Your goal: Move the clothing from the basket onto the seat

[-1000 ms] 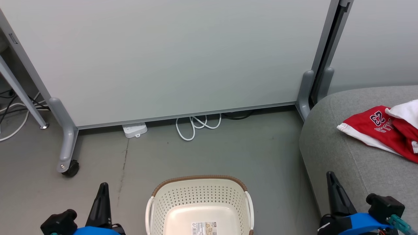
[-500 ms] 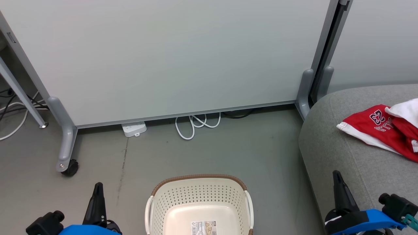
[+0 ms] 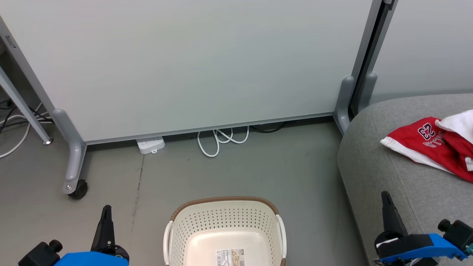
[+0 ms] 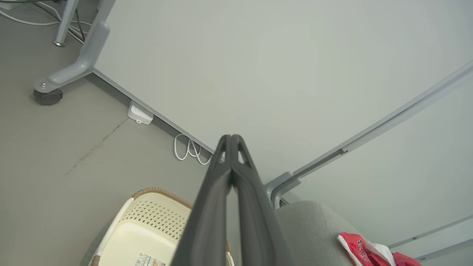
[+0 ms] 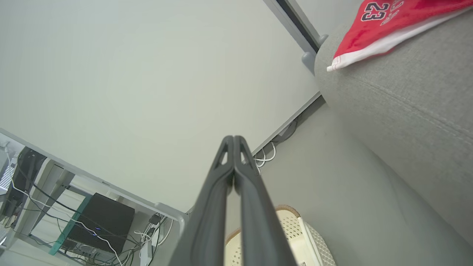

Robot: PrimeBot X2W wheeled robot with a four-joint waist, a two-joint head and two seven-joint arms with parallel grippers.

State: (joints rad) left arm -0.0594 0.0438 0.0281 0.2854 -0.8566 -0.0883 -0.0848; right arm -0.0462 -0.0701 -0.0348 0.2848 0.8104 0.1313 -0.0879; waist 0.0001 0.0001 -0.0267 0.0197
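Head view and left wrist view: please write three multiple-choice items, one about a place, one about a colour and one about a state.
1. The red garment printed 23 lies:
A. on the grey seat
B. on the floor
C. under the partition

2. The rim of the laundry basket is:
A. blue
B. brown
C. black

3. The left claw is:
A. wide open
B. shut on cloth
C. shut and empty

Answers:
1 A, the red cloth rests on the grey upholstery.
2 B, a brown woven-look band tops the cream wall.
3 C, it closes tip to tip with nothing between.
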